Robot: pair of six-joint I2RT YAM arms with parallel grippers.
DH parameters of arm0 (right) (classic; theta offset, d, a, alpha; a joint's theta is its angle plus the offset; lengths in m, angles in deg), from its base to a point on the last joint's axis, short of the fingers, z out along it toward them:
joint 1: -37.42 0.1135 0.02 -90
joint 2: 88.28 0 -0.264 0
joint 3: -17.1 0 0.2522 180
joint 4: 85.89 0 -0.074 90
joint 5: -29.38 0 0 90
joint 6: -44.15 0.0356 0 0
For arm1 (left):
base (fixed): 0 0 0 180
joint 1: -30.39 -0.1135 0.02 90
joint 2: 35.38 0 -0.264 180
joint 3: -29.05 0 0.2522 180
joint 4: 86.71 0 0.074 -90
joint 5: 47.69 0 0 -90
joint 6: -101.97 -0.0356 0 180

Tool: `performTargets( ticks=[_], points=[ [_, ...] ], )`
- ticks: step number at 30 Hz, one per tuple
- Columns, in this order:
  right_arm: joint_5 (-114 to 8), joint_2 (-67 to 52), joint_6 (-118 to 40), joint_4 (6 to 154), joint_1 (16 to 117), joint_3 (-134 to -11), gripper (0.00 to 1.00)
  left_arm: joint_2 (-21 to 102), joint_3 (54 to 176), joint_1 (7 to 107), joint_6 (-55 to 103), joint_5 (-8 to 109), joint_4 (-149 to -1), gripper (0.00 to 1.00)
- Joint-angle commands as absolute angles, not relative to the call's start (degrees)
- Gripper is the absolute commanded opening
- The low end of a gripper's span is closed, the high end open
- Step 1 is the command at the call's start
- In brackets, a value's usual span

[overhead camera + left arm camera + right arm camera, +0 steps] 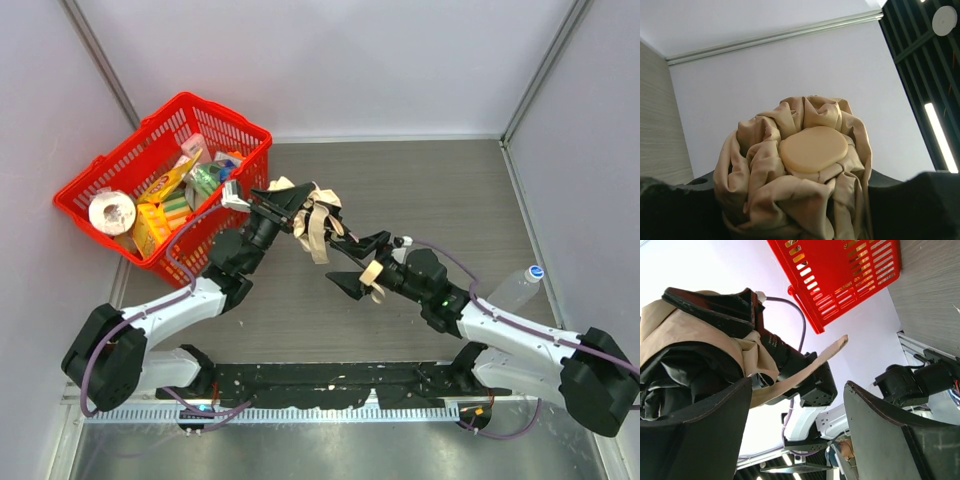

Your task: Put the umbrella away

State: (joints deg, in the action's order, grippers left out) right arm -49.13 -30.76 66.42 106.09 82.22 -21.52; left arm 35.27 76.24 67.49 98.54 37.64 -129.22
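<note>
Each arm consists of white link shells joined by black joint housings.

Left arm (190,300): a purple cable (801,325) runs outside the shell from the rounded black base housing (105,355) to a white connector (234,201) at the wrist. Small white lettering (771,343) marks the black wrist housing.

Right arm (515,340): same construction. Its cable (455,262) is also purple, and the black wrist block carries a small green light (441,297).

Both bases mount on a silvery-white perforated rail (320,385) at 6 o'clock in the top view.

The jaws are black, broad flat plates with rounded corners and a thin brown edge line.
</note>
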Motion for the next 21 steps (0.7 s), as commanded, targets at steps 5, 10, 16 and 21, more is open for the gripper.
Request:
performTargets(
  ticks=[5,10,16,21],
  points=[
    [-51.9,-29.9,76.2,112.6,83.3,-19.8,0.73,36.7,78.4,67.7,99.7,38.1,-139.6,0.00],
    [-50.2,-25.4,78.0,120.5,83.4,-20.0,0.54,38.0,78.5,67.7,101.9,38.4,-142.3,0.00],
    [-49.3,-23.8,78.5,122.0,83.4,-20.2,0.53,39.1,78.1,67.8,104.5,39.1,-145.4,0.00],
    [-49.1,-21.5,77.7,123.4,83.4,-21.4,0.41,41.6,78.4,69.2,107.0,39.2,-148.7,0.00]
  ],
)
